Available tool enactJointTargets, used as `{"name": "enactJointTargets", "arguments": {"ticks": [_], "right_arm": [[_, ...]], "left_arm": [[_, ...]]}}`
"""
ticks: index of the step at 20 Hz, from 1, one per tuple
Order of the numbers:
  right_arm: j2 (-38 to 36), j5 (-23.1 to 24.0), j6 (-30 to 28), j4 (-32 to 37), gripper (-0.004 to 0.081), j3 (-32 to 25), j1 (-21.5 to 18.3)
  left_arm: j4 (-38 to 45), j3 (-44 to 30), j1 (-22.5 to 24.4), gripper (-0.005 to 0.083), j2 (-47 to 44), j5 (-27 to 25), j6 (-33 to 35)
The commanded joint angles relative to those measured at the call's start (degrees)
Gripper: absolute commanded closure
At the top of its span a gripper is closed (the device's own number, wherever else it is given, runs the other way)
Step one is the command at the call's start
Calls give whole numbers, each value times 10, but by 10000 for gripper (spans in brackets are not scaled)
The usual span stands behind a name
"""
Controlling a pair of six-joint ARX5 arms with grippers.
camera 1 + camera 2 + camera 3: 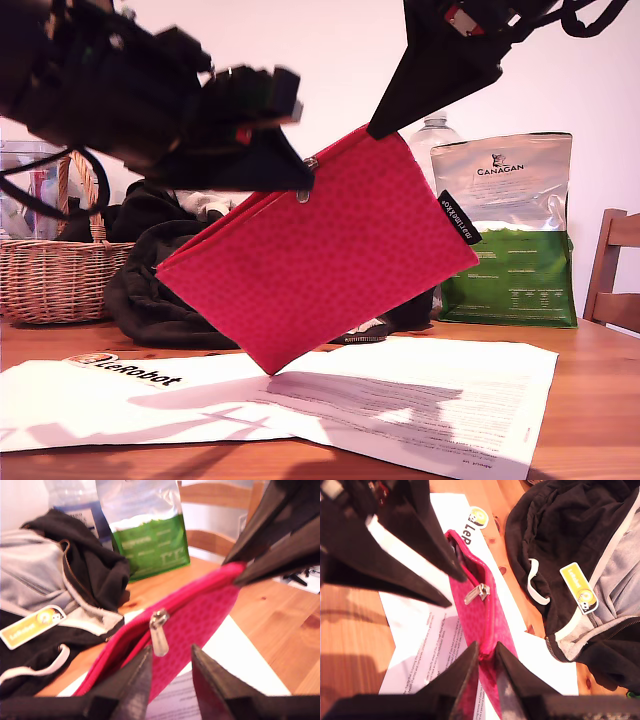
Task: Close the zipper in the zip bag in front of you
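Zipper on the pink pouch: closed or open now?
Partly open. The zipper's slider sits partway along the zip bag; beyond it the edges gape in the second wrist view.

A green-and-silver bag (510,230) standing toward the back of the wooden table (590,400), at the exterior view's right, read "CANAGAN" across its silver upper part. The white paper sheet (430,400) at the table's front edge carried "LeRobot" in bold black letters beside a round logo. The pink zip bag (310,270) bore a small black side tag (458,217) with white lettering too small to read. The sheet's fine print was also illegible.
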Motion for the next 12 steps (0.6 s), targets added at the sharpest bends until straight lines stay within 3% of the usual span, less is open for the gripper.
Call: {"name": "enactJointTargets", "arguments": {"ticks": [1, 6, 12], "right_arm": [[-7, -5, 2, 11, 783, 9, 3], [-7, -17, 16, 10, 783, 9, 3], [-7, -19, 16, 10, 783, 9, 3]], "left_arm": [[10, 8, -2, 556, 16, -2, -2], [14, 31, -1, 557, 47, -5, -3], [14, 45, -1, 557, 57, -47, -8]]}}
